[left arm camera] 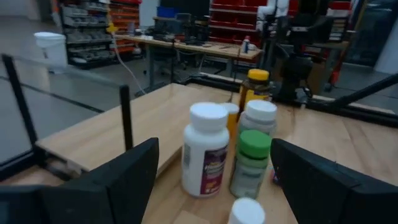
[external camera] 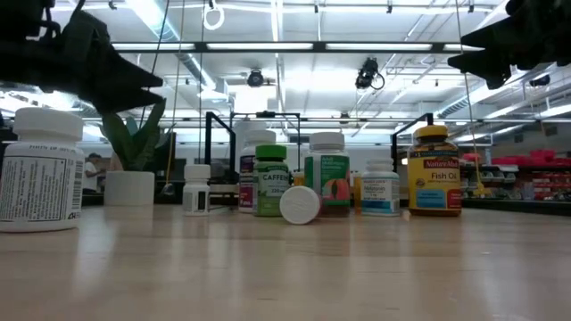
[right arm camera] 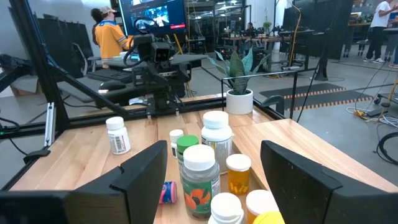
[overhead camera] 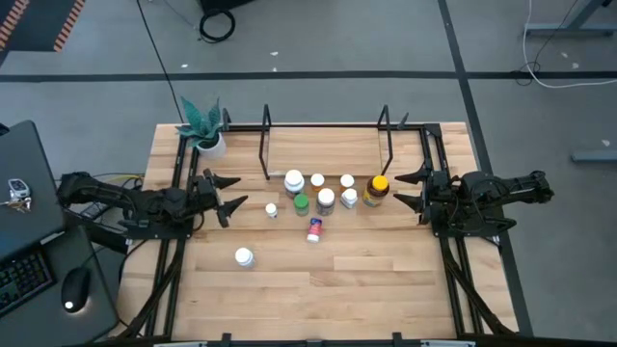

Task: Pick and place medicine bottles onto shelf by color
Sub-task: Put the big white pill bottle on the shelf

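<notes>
Left pincer [overhead camera: 229, 196], fingers apart, hangs beside the shelf of thin black rods [overhead camera: 265, 145], aimed at the clustered small pill bottles [overhead camera: 323, 198], likely picking one. Right pincer [overhead camera: 409, 189], also apart, waits opposite.

Grey floor [overhead camera: 386, 48] with dark seams; ceiling strip lights [external camera: 294, 46]; red storage shelves [left arm camera: 249, 15]; workbench [left arm camera: 186, 46]

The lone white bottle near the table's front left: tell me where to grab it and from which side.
Grip the white bottle across its round body just under the cap, coming straight down from above or level from the left hand's side. It stands upright and apart from the other bottles, so nothing crowds either flank; its cylinder suits a two-finger pinch.
</notes>
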Robot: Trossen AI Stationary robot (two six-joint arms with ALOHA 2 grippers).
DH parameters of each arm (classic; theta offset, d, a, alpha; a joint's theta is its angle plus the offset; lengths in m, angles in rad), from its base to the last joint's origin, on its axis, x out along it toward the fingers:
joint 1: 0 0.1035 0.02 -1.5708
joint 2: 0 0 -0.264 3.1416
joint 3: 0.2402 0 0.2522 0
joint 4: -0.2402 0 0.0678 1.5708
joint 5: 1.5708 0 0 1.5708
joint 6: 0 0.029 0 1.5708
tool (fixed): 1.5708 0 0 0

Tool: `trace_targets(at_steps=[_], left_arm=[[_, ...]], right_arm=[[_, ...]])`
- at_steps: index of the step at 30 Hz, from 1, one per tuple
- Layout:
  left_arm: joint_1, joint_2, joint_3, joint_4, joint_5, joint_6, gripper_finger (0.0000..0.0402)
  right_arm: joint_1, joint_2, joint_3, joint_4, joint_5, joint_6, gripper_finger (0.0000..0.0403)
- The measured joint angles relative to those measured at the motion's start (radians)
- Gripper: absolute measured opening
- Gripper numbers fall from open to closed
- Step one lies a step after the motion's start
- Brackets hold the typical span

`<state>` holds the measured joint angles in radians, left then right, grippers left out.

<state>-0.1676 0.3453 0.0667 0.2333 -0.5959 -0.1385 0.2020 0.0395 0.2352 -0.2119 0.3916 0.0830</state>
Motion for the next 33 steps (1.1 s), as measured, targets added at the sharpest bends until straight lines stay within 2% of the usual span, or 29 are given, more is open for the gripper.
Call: trace_targets(at_steps=[5,9,17,23,33], left_arm=[[0.092,0.061,0.060,-0.078,0.121,0.020,0.0281],[0.147,0.105,0.090,-0.115,0.257,0.010,0.0263],[0.169,0.170,0.142,-0.172,0.436,-0.039,0.0236],[0.146,0.227,0.210,-0.258,0.459,-0.054,0.0233],[0.106,0.382,0.375,-0.429,0.459,-0.023,0.0255]], right_arm=[[0.000,0.000,0.000,0.000,0.000,0.000,0.0265],[0.000,0.000,0.000,0.000,0.000,0.000,0.0265],[0.000,0.000,0.000,0.000,0.000,0.000,0.0265],[0.000,0.000,0.000,0.000,0.000,0.000,0.0265],[0.000,0.000,0.000,0.000,0.000,0.000,0.0265]])
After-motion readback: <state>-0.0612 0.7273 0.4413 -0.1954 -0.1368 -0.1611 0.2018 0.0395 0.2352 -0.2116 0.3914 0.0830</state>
